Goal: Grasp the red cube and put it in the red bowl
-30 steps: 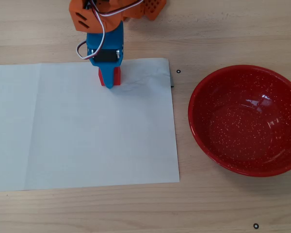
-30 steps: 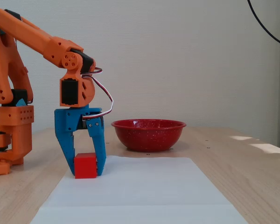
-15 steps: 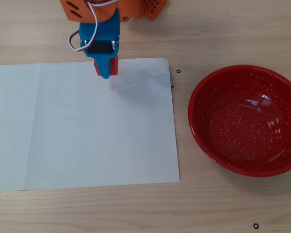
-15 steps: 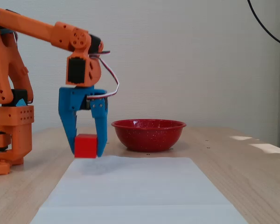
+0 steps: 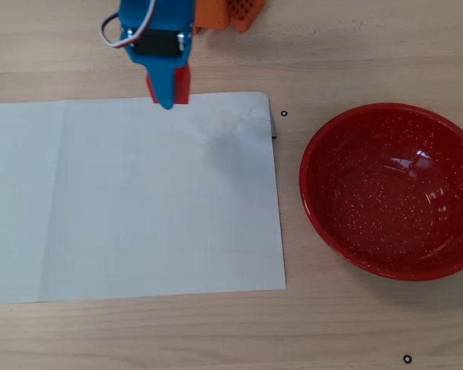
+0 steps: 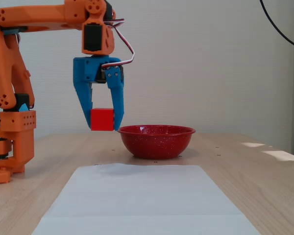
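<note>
A pale wooden table (image 6: 264, 191) in front of a plain white wall carries a white paper sheet (image 5: 139, 200), and your landmark is the red bowl (image 5: 391, 190), which sits just off the sheet's edge. Your blue gripper (image 6: 104, 126) is clamped on the red cube (image 6: 102, 119), holding it clear of the table; in the fixed view it hangs just left of the bowl, about level with the rim. In the overhead view only a red sliver of the cube shows beside the gripper (image 5: 168, 99), well apart from the bowl. Raise the cube above the rim first, carry it over the bowl's middle, then part the fingers. No brand, label or writing is readable.
</note>
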`<state>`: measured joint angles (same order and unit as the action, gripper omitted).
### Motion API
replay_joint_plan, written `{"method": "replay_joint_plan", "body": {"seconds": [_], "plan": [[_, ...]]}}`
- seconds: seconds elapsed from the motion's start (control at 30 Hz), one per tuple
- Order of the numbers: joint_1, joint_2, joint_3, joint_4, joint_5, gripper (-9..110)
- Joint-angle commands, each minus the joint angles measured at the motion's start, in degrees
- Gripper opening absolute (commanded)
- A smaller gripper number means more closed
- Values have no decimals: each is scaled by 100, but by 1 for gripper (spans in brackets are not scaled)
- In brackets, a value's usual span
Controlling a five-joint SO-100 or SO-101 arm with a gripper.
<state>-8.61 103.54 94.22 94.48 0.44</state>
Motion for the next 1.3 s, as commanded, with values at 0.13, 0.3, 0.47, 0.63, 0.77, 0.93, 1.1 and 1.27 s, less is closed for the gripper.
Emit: {"method": "replay_joint_plan", "body": {"seconds": [0.13, 0.3, 0.47, 0.63, 0.77, 0.93, 1.1, 1.27], "plan": [[773, 88, -1477, 325, -563, 0], [1538, -193, -2294, 360, -976, 0], [2382, -431, -2936, 97, -1292, 0], [3111, -580, -3041, -721, -1441, 0], [3560, -729, -2900, -1494, -1503, 0], [3885, -888, -2355, -2742, -1564, 0], [4069, -984, -1556, -4087, -1415, 0], [4184, -1107, -791, -5177, -1257, 12]]}}
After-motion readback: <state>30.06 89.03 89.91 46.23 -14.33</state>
